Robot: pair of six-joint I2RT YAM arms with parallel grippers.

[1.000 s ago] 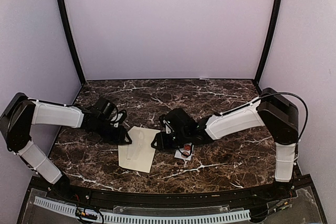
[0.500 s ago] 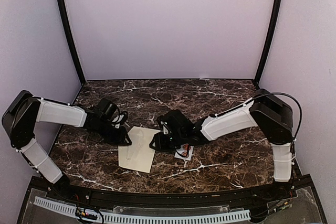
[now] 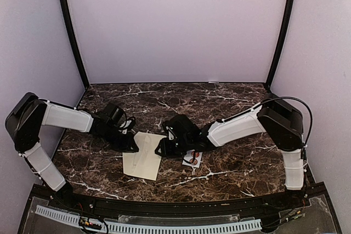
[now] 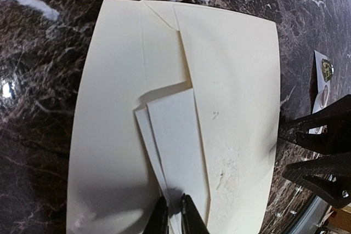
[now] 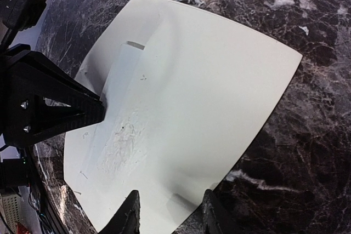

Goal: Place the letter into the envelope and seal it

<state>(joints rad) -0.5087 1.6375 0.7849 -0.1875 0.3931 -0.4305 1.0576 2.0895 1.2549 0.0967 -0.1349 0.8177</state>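
The cream envelope [image 3: 143,155] lies flat on the marble table, filling much of both wrist views [image 4: 236,75] [image 5: 197,86]. A folded white letter [image 4: 174,135] sticks out from under its flap. My left gripper [image 4: 174,218] is at the envelope's left side, shut on the near end of the letter [image 3: 131,147]. Over the envelope's right edge sits my right gripper [image 5: 173,215], open, with its fingers astride that edge and a bare strip of envelope between them [image 3: 163,149]. How deep the letter reaches inside is hidden.
A small white sticker sheet [image 3: 192,159] with round seals lies on the table just right of the envelope, under the right arm, and shows at the right edge of the left wrist view [image 4: 322,83]. Dark marble table [image 3: 230,108] lies all round.
The left jaws have closed onto the letter. The right jaws have narrowed, and the right arm has crept slightly left toward the envelope.
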